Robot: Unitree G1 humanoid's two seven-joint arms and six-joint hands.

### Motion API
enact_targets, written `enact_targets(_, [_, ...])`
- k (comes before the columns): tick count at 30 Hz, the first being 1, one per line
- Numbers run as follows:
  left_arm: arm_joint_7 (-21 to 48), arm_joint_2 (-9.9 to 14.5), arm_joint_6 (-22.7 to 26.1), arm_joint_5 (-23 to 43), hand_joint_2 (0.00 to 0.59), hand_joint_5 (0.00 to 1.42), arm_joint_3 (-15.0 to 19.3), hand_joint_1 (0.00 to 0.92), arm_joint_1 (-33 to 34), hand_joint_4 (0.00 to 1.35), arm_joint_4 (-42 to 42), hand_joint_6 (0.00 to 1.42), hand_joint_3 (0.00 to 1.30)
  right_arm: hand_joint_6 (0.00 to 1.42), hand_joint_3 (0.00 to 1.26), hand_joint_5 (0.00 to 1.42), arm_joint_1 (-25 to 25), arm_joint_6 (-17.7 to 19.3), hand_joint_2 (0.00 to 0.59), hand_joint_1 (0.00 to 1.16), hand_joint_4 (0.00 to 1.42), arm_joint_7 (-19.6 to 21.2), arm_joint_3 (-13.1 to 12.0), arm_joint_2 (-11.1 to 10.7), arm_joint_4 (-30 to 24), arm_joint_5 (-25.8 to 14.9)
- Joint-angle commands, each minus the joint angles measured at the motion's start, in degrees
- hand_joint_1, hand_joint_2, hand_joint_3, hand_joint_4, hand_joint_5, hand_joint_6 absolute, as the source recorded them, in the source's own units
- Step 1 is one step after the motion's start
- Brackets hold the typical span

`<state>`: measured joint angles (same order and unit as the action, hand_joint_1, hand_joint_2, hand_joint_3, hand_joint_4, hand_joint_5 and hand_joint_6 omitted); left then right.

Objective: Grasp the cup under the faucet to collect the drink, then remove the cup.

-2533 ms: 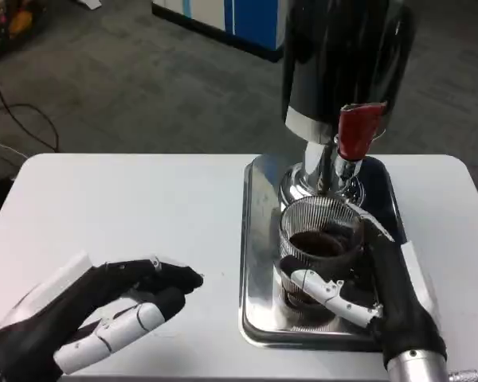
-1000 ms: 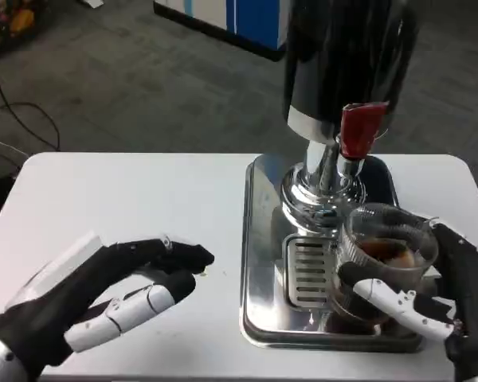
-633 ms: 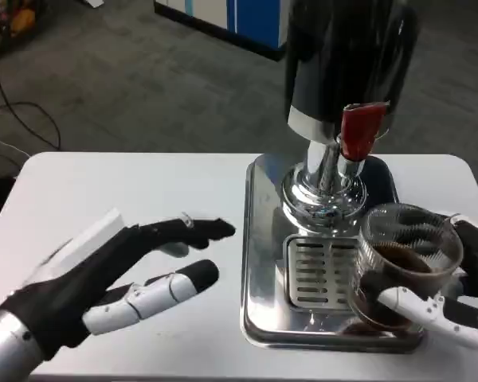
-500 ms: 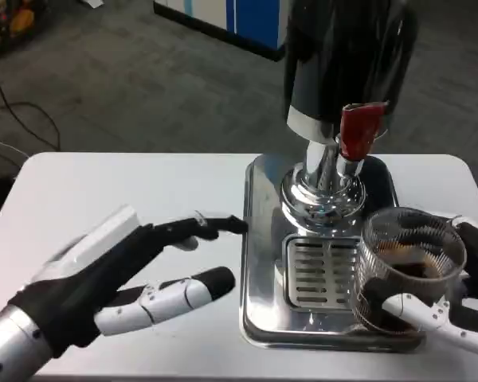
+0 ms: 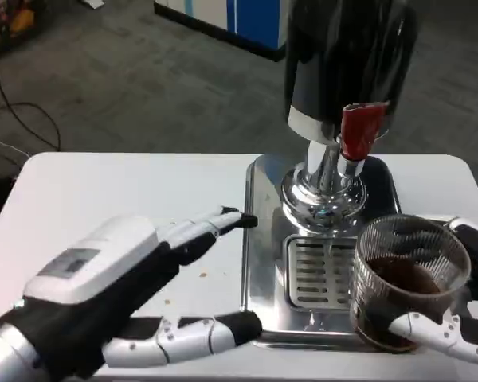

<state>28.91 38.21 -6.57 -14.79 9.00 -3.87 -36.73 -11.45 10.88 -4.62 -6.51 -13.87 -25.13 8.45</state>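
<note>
Cup (image 5: pixel 410 278): clear, ribbed, part full of dark drink, at the lower right of the frame, over the right front corner of the metal tray (image 5: pixel 259 239). Upright, mouth up, long axis vertical, perhaps tipped a touch toward the camera. Off to the right of the slotted grate (image 5: pixel 315 270) and well clear of the faucet (image 5: pixel 346 171) with its red handle (image 5: pixel 357 127), under the dark dispenser (image 5: pixel 346 56) at upper centre.

Gripped by the right hand (image 5: pixel 450 318) at the frame's lower right edge: white finger curled round the near base, black fingers behind the far side. Lifted clear of the tray, not resting on the rim.

Left hand (image 5: pixel 127 294) at lower left, above the white table (image 5: pixel 127 199), holding nothing, fingers spread, tips reaching right to the tray's left edge. Well apart from the cup, with the grate between.

Judgement: collecting done, removal under way. Right hand the one that matters; cup directly in front of its palm. Next move likely rightward or toward the camera, off the tray, mouth kept level. Risk: spilling if tilted.
</note>
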Motion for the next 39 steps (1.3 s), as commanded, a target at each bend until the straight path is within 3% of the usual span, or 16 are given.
enact_targets(1, [0.5, 0.3, 1.8, -2.9, 0.131, 0.04, 1.9, 0.000, -3.0, 0.00, -5.3, 0.14, 0.07, 1.42, 1.06, 1.42, -0.5, 1.7, 0.158, 0.84, 1.24, -1.4, -0.6, -0.5, -3.7, -1.8])
enact_targets(26, [4.6, -2.0, 9.1, -9.6, 0.137, 0.00, 7.4, 0.000, -15.7, 0.00, -23.1, 0.08, 0.00, 1.42, 1.08, 1.42, -0.4, 0.8, 0.172, 0.84, 1.26, -6.5, 3.0, -0.3, -6.8, -1.8])
enact_targets(31, [6.0, -3.3, 7.1, -10.8, 0.138, 0.00, 8.8, 0.000, -17.3, 0.00, -23.3, 0.08, 0.00, 1.42, 1.08, 1.42, -0.4, 1.1, 0.174, 0.84, 1.26, -7.2, 3.7, -0.7, -7.1, -1.5])
enact_targets(39, [7.9, -7.4, 2.0, -13.2, 0.141, 0.00, 11.5, 0.000, -21.1, 0.00, -23.3, 0.05, 0.00, 1.42, 1.08, 1.42, -0.1, 1.3, 0.174, 0.83, 1.26, -7.8, 5.7, -0.8, -7.4, -0.7])
